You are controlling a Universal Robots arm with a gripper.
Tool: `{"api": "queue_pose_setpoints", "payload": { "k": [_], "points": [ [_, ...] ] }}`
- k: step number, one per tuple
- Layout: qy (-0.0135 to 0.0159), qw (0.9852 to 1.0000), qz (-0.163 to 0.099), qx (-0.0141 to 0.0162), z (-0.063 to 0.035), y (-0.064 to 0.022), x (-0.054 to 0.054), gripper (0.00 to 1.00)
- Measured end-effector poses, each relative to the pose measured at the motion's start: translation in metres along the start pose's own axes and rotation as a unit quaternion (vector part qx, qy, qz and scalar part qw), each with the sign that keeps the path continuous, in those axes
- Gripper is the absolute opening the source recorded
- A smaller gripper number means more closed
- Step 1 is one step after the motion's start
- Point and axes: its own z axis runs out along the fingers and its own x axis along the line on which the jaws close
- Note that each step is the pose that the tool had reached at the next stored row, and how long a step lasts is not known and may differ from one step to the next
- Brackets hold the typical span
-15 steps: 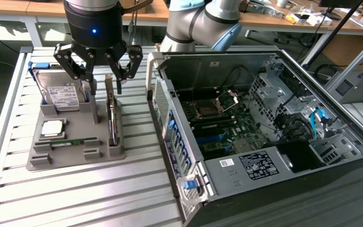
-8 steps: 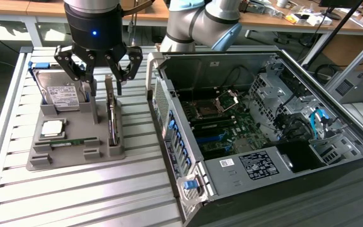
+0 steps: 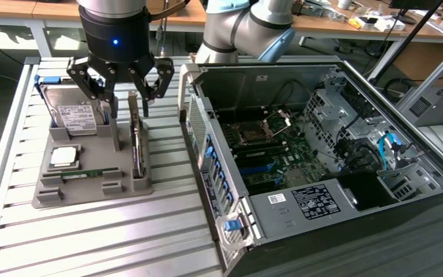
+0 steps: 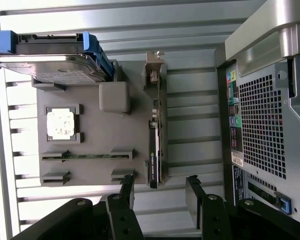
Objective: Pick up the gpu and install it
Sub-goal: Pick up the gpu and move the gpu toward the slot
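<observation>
Slatted metal table (image 3: pixel 90 248), wooden workbench (image 3: pixel 6 8) behind

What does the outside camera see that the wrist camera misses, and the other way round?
Exterior view: the open black computer case's inside, with its green motherboard, and the grey robot arm. Wrist view: the case's perforated grey rear panel seen face-on. Both: the grey parts tray, the silver hard drive with white label, the thin dark gpu card standing on edge, and the open black claw above that card, holding nothing.
</observation>
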Motion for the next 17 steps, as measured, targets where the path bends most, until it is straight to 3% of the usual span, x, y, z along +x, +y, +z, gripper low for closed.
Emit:
{"api": "queue_pose_setpoints", "payload": {
  "k": [17],
  "points": [
    [0.0,1.0,0.0,0.0,0.004,0.0002,-0.0025,0.54]
  ]
}}
